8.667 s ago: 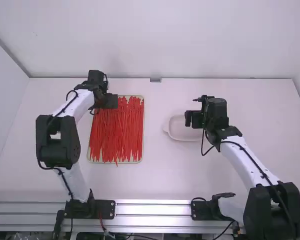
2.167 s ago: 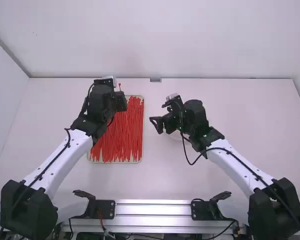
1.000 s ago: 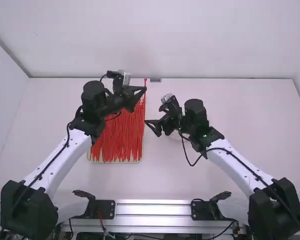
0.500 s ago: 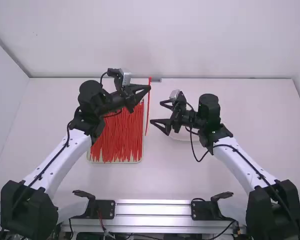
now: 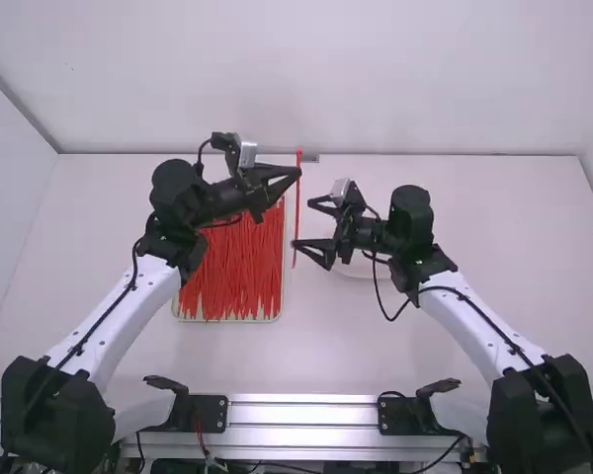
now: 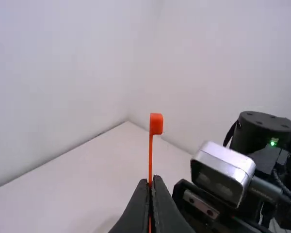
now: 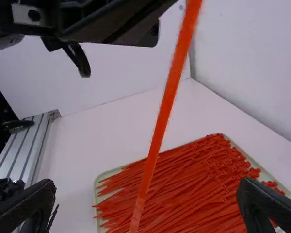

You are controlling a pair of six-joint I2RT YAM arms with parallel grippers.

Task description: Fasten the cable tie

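Left hand (image 5: 293,176) grasps a thin red plastic cable tie (image 5: 296,212), hanging it upright, likely so the released right hand (image 5: 312,225) can take its tail.

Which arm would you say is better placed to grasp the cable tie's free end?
Right: the right gripper is open beside the tail of the cable tie; the left gripper is shut on its head end.

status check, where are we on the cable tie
Left gripper shut on cable tie, held upright over the tray. Right gripper open, straddling its tail. Tie not yet looped.
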